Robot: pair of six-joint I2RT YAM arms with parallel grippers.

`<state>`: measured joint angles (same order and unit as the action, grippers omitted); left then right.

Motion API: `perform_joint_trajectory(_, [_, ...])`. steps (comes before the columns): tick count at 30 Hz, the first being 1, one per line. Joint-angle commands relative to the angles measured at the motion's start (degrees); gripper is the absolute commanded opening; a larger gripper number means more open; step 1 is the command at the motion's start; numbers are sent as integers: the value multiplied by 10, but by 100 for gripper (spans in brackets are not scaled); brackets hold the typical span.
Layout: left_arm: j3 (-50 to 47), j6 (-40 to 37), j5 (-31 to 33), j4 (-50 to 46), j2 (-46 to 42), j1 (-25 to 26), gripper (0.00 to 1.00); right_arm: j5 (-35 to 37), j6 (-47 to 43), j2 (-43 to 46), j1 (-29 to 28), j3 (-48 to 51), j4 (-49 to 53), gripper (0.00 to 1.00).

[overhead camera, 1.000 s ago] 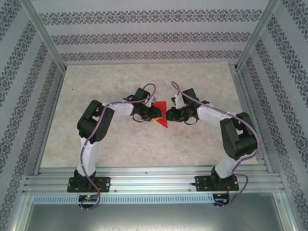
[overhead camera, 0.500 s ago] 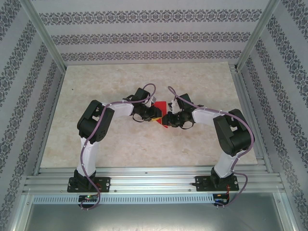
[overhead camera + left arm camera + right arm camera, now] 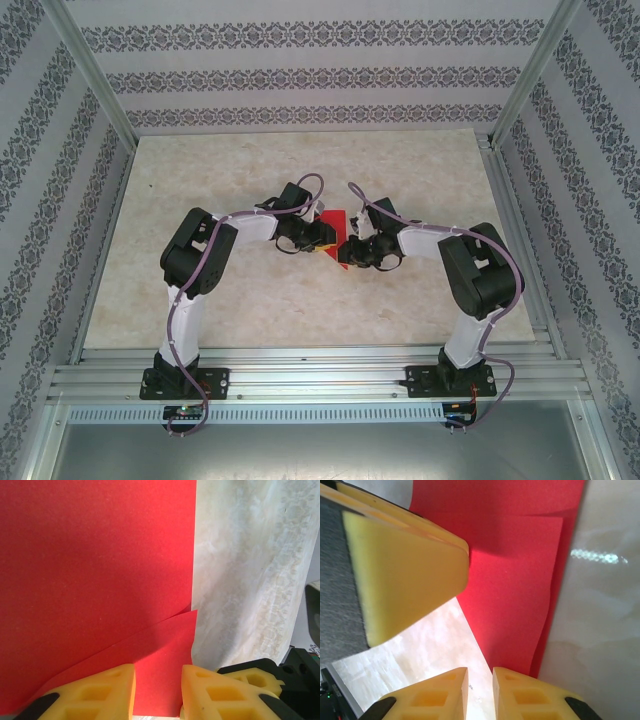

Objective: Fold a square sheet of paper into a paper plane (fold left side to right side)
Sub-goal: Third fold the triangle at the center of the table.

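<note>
Pale marbled table [image 3: 200,200] lies under both arms, with patterned walls [image 3: 300,75] on three sides.

Left gripper [image 3: 158,672]: its yellow fingers [image 3: 95,692] stand apart with a plain gap. Red paper [image 3: 95,570] shows through that gap, and the pads are not pressed together on it. Whether the tips touch the paper from above I cannot tell.

Right gripper [image 3: 480,672]: its fingers [image 3: 540,695] sit close together with a thin slit between them. Bare table shows in the slit and nothing is pinched. The paper's lower point runs down to the tip of one finger; I cannot tell whether they touch.

The paper lies at mid-table, between the two grippers, which face each other almost tip to tip in the top view. There it shows as a small red patch between the wrist blocks. It is folded in layers. In the left wrist view a broad layer ends in a straight edge against the table, and a second layer nearer the fingers crosses it with a slanted edge. In the right wrist view a narrower layer with a square corner lies over a wider one, whose long edge runs beside bare table. One finger of the left gripper [image 3: 405,565] sits large at the paper's other side, with shade on the red beside it.

Left arm [image 3: 200,255] and right arm [image 3: 480,275] bend inward from bases on the metal rail [image 3: 320,372] at the near edge. Each arm carries a purple cable.
</note>
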<state>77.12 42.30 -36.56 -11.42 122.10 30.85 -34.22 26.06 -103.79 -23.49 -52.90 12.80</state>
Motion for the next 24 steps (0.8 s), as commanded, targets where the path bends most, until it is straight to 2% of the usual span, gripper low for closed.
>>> perform_joint_trajectory(1, [-11,-15,32,-25,32,5,32,-2,3,-4,1,13,-1,20])
perform_joint_trajectory(5, [-8,-15,33,-26,34,5,32,10,1,-12,0,19,12,20])
perform_joint_trajectory(12, [-6,-18,36,-31,35,6,32,40,8,-15,-4,35,50,12])
perform_joint_trajectory(18, [-6,-22,36,-31,32,4,32,55,46,-12,3,70,55,10])
perform_joint_trajectory(24, [2,-22,15,-21,2,5,35,60,81,-26,19,80,40,2])
